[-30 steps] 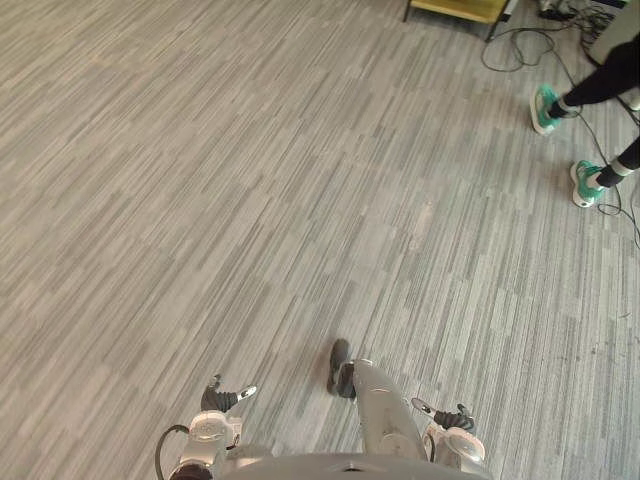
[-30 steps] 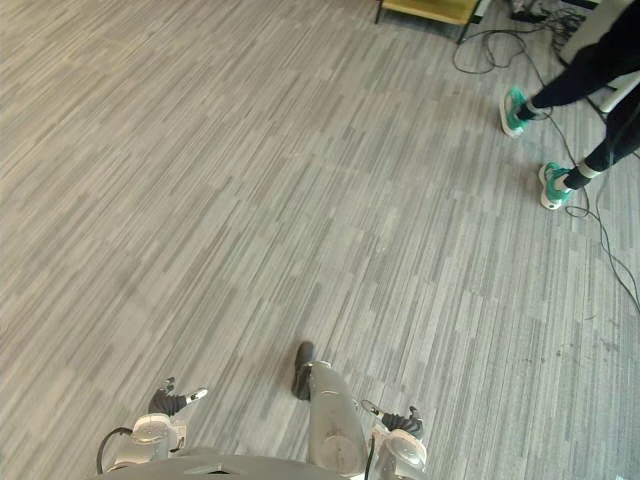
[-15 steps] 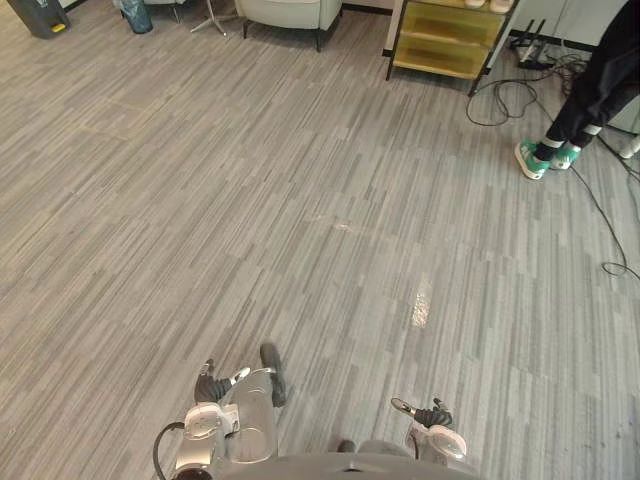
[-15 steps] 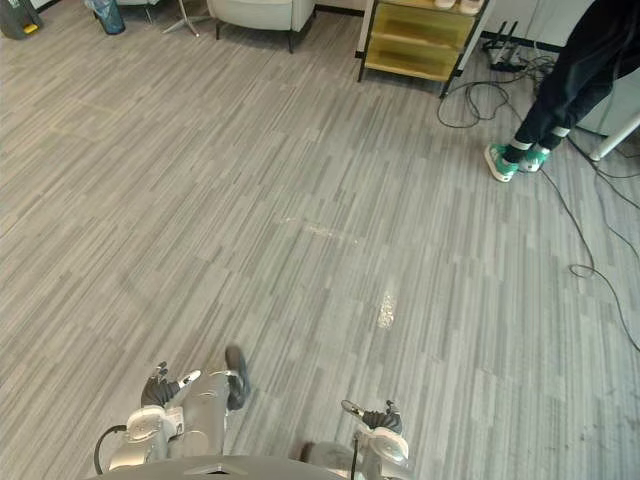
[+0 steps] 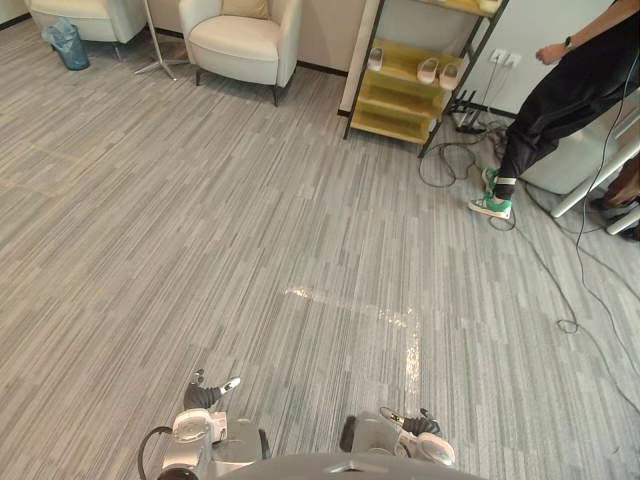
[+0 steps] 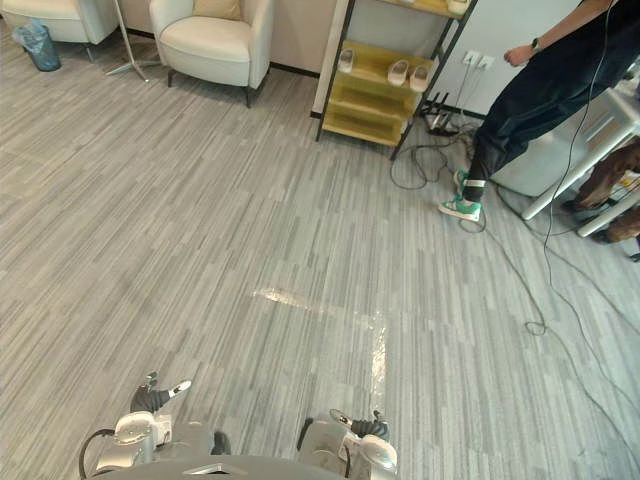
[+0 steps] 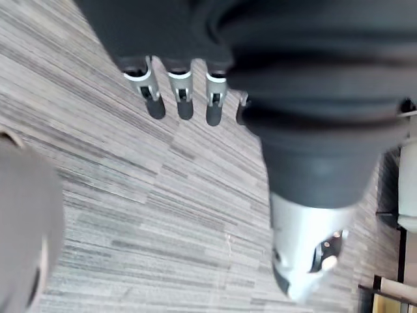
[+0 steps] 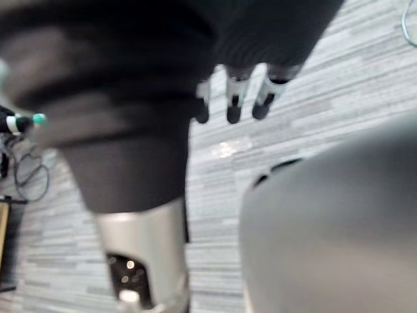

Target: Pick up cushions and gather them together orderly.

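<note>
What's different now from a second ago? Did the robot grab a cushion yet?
No, nothing was grabbed. The camera tipped up, so the armchair, the yellow shelf and more of the person came into view; the furniture itself did not move. The person's shoes, apart mid-stride earlier, are now close together. The left hand and right hand stayed low, open and empty.

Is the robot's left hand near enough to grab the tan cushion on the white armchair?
Probably not. The left hand hangs open and low, while the cushion sits on the armchair far across the floor. Nothing blocks the way; it just looks too far.
</note>
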Available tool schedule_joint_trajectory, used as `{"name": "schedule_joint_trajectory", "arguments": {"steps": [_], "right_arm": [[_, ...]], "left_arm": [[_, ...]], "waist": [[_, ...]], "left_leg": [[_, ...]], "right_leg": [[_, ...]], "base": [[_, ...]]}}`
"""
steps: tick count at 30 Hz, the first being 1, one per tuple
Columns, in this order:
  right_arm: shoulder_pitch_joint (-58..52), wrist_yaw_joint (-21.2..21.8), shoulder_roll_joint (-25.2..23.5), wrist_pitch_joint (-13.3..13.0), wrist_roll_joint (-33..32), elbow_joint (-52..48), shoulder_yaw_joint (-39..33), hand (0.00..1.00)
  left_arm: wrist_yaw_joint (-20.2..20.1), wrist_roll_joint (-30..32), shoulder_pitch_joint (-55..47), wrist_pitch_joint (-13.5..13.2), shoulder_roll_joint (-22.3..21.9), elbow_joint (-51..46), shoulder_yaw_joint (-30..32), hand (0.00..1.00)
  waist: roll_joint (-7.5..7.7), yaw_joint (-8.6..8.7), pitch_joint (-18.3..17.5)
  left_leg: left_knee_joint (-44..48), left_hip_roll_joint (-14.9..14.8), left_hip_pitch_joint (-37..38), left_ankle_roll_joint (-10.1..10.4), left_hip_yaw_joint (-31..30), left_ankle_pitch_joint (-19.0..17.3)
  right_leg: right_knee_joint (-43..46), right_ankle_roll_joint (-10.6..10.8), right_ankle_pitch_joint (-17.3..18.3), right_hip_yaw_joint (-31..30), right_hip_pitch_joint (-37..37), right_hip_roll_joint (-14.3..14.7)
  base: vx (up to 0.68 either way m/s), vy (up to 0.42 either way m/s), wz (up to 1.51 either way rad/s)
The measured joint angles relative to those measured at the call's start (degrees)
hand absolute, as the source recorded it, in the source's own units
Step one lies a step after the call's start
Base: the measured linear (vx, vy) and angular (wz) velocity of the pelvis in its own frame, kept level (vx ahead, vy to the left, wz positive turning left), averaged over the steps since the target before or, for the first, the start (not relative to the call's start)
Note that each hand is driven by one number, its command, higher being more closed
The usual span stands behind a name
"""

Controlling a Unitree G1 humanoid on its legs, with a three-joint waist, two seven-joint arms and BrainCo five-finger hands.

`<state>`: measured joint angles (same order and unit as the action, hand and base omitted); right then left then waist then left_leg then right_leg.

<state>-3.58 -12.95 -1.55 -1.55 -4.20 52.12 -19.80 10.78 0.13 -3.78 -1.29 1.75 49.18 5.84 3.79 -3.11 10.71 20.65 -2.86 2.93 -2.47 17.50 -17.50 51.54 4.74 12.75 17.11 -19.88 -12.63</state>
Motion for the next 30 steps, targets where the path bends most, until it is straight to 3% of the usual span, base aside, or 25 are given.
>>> {"name": "schedule_joint_trajectory", "arguments": {"steps": [2, 4, 6, 7, 9, 10, 11, 13, 15, 18, 21, 22, 23, 25, 30], "right_arm": [[0.39, 0.00, 0.03, 0.11, -0.01, 0.56, -1.08, 0.00], [0.76, 0.02, 0.11, 0.15, -0.08, 0.31, -1.24, 0.00], [0.98, 0.06, 0.74, 0.31, -0.05, 0.52, -1.15, 0.00], [1.19, 0.10, 1.57, 0.30, 0.00, 0.52, -1.14, 0.00], [1.18, 0.09, 2.58, 0.25, -0.03, 0.50, -1.39, 0.00], [1.22, 0.16, 3.14, 0.19, -0.02, 0.12, -1.79, 0.00], [1.12, 0.13, 3.40, 0.31, 0.01, 0.15, -1.82, 0.00], [0.90, 0.13, 3.25, 0.51, -0.02, 0.57, -1.65, 0.00], [0.36, 0.07, 3.25, 0.62, -0.11, 1.18, -2.80, 0.00], [0.36, -0.16, 3.45, 0.60, -0.89, 2.84, -3.54, 0.00], [0.15, -0.32, 3.66, 0.71, -2.40, 3.39, -3.67, 0.00], [0.14, -0.52, 3.68, 0.63, -2.83, 3.90, -4.16, 0.00], [0.13, -0.68, 3.76, 0.53, -3.14, 4.16, -5.15, 0.00], [-0.08, -1.53, 2.42, 0.41, -3.84, 4.60, -6.36, 0.00], [-0.67, -1.58, 1.47, 0.24, -3.89, 4.68, -7.99, 0.00]], "left_arm": [[0.00, 0.02, 0.09, -0.02, 0.07, 1.23, -0.27, 0.00], [0.00, 0.06, 0.07, -0.01, -0.12, 1.62, -0.35, 0.00], [0.00, 0.20, -0.35, -0.15, -0.16, 2.42, -0.49, 0.00], [-0.03, 0.26, -0.21, -0.13, -0.68, 3.78, -0.73, 0.00], [-0.34, 0.64, -0.93, -0.19, -1.81, 3.81, -0.68, 0.00], [-0.54, 1.05, -0.93, -0.21, -2.69, 3.79, -0.10, 0.00], [-1.11, 1.23, -1.02, -0.21, -3.13, 3.76, 0.28, 0.00], [-1.65, 1.27, -1.03, -0.42, -3.00, 3.76, 0.18, 0.00], [-2.24, 1.34, -1.02, -0.83, -2.91, 3.66, 0.02, 0.00], [-2.28, 1.32, -0.85, -1.13, -2.55, 3.35, -1.37, 0.00], [-2.22, 1.41, -0.46, -1.09, -2.35, 3.35, -2.70, 0.00], [-2.15, 1.80, -0.06, -1.08, -2.22, 3.86, -3.44, 0.00], [-2.12, 2.03, 0.14, -1.11, -2.30, 4.27, -3.72, 0.00], [-1.67, 2.32, 0.71, -1.17, -1.39, 5.13, -3.69, 0.00], [-1.59, 2.32, 0.72, -1.17, -0.91, 6.16, -3.55, 0.00]], "waist": [[-0.34, 0.47, 0.02], [-1.06, 1.25, 0.24], [-1.86, 1.58, 0.29], [-3.01, 1.54, -0.17], [-5.91, 1.13, -1.15], [-7.70, 1.41, -1.15], [-8.43, 1.37, -1.05], [-8.62, 1.24, -1.07], [-8.66, 0.97, -1.10], [-8.62, 0.87, -1.11], [-8.64, 0.71, -1.11], [-8.73, 0.55, -1.17], [-9.50, 0.28, -1.45], [-7.21, 0.18, -1.28], [-6.01, 0.05, -2.27]], "left_leg": [[-1.85, -0.02, 3.62, 1.96, -0.74, -1.16], [-1.63, -0.63, 4.90, 3.22, -2.65, -2.64], [-1.79, -1.41, 7.30, 5.62, -6.34, -4.98], [-1.31, -3.00, 8.61, 5.87, -8.65, -5.31], [6.90, -5.81, 5.49, 5.22, -12.04, -4.08], [15.78, -7.55, 1.72, 5.38, -13.43, -1.94], [24.88, -9.69, -1.76, 5.36, -13.98, 3.10], [33.94, -12.28, -5.04, 5.44, -13.19, 4.26], [36.34, -13.59, -7.45, 5.30, -10.41, 3.98], [27.29, -12.12, -10.09, 6.51, -9.64, 2.14], [10.67, -8.87, -10.05, 7.58, -11.27, 1.24], [2.26, -7.07, -9.56, 8.33, -13.29, 3.05], [-1.56, -6.13, -8.55, 7.97, -14.42, 9.09], [-3.42, -3.91, -5.75, 7.33, -12.65, 8.98], [-5.22, -1.57, -3.56, 5.57, -10.12, 8.48]], "right_leg": [[-25.41, -1.53, -4.33, -0.73, 0.01, 3.96], [-34.75, -1.49, -9.00, -4.00, -0.12, 5.67], [-35.73, -2.44, -16.79, -6.00, 0.76, 6.17], [-31.58, -4.74, -15.85, -5.17, 0.81, 7.12], [-28.37, -5.61, -11.61, -2.68, 1.11, 8.26], [-27.53, -6.53, -9.69, -1.54, 2.41, 9.28], [-27.61, -7.60, -8.13, -0.80, 4.55, 10.56], [-29.03, -8.52, -6.36, -0.95, 8.53, 12.05], [-33.57, -8.52, -5.93, -2.12, 14.35, 13.62], [-39.08, -8.00, -7.30, -2.96, 18.63, 13.99], [-42.50, -6.86, -8.71, -4.21, 20.48, 13.51], [-43.00, -6.29, -9.02, -5.12, 20.88, 13.19], [-43.29, -5.11, -9.02, -6.14, 21.34, 13.32], [-45.37, -3.25, -9.46, -7.96, 23.40, 11.60], [-46.77, -1.65, -9.84, -10.21, 24.13, 9.31]], "base": [[0.41, -0.079, 0.21], [0.46, -0.172, 0.56], [0.51, -0.292, 0.78], [0.45, -0.296, 0.56], [0.44, -0.292, 0.43], [0.42, -0.283, 0.23], [0.42, -0.261, 0.10], [0.40, -0.205, -0.14], [0.41, -0.171, -0.26], [0.30, -0.030, -0.20], [0.20, 0.082, -0.19], [0.19, 0.190, -0.35], [0.22, 0.236, -0.37], [0.18, 0.197, -0.24], [0.06, 0.146, -0.16]]}}
